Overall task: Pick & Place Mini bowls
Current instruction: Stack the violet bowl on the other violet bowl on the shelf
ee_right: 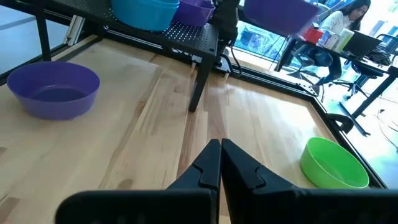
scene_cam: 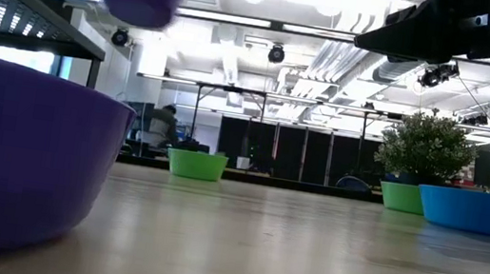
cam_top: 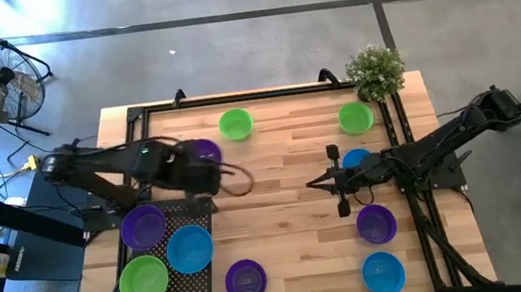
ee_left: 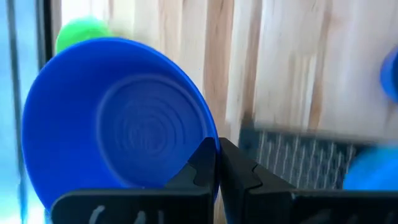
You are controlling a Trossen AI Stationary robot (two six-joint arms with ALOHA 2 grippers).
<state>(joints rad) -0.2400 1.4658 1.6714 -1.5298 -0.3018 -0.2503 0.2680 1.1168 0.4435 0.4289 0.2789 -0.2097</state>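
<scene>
Purple in the high view, though the wrist camera tints it blue, a mini bowl [cam_top: 207, 152] hangs pinched by its rim in the left gripper [cam_top: 205, 169]. The step looks like carrying; next comes lowering onto the mesh rack [cam_top: 186, 283]. The right gripper [cam_top: 338, 184] waits closed, empty.

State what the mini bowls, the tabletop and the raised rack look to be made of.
Mini bowls: likely plastic, solid colour with a soft sheen. Tabletop: wood, pale planks with visible grain. Raised rack: probably black metal, perforated mesh surface on thin legs.
</scene>
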